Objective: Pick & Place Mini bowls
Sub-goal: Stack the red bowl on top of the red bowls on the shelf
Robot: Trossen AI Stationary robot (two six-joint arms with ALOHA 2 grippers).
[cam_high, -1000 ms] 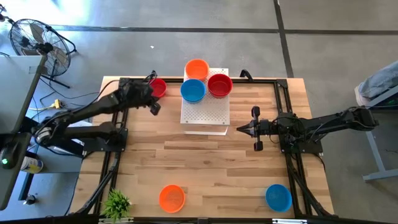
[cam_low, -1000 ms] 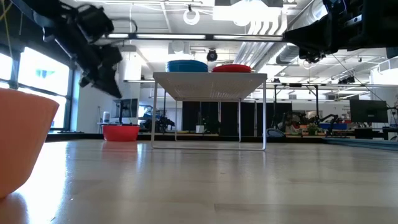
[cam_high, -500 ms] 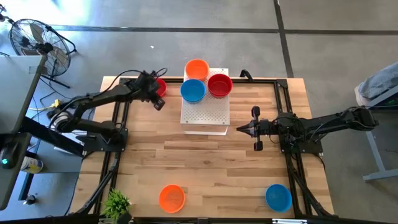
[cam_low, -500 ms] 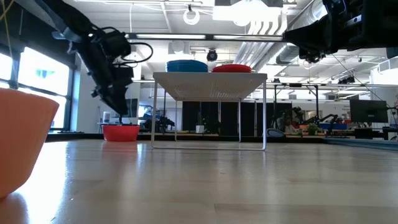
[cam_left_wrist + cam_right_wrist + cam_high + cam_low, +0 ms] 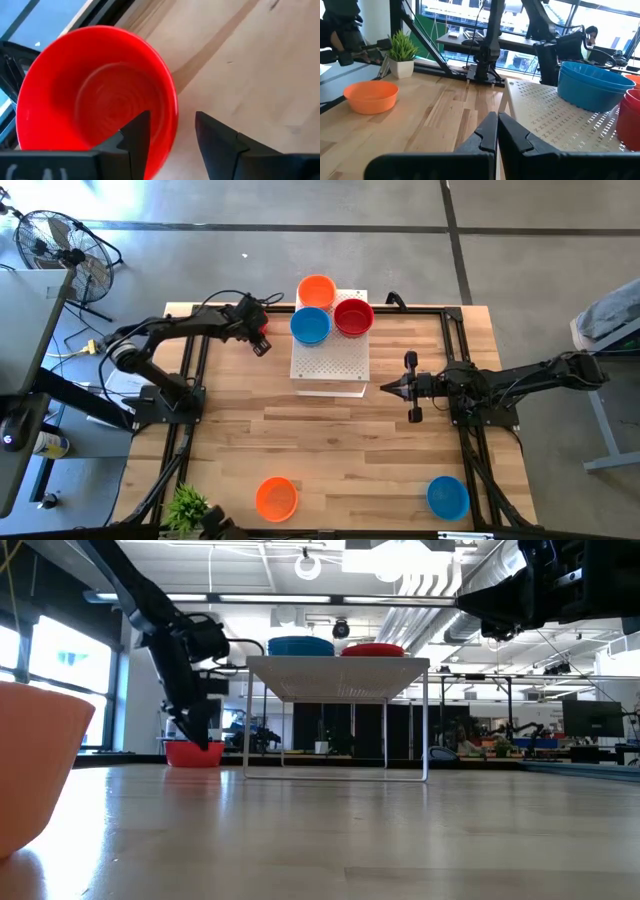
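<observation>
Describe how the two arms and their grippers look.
Both arms are dark, slender and jointed. The left gripper has two black, blocky, angular fingers; a black cable loops beside its wrist in the low view. The right gripper has matching black tapered fingers.

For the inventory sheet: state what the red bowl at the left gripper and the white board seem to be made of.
Red bowl: probably glossy plastic, a smooth, evenly coloured surface with faint concentric rings.
White board: perforated sheet, matte white, possibly painted metal; uncertain.

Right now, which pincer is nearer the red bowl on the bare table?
Left. The left pincer straddles the red bowl's rim, open; the right pincer waits beyond the white board.
</observation>
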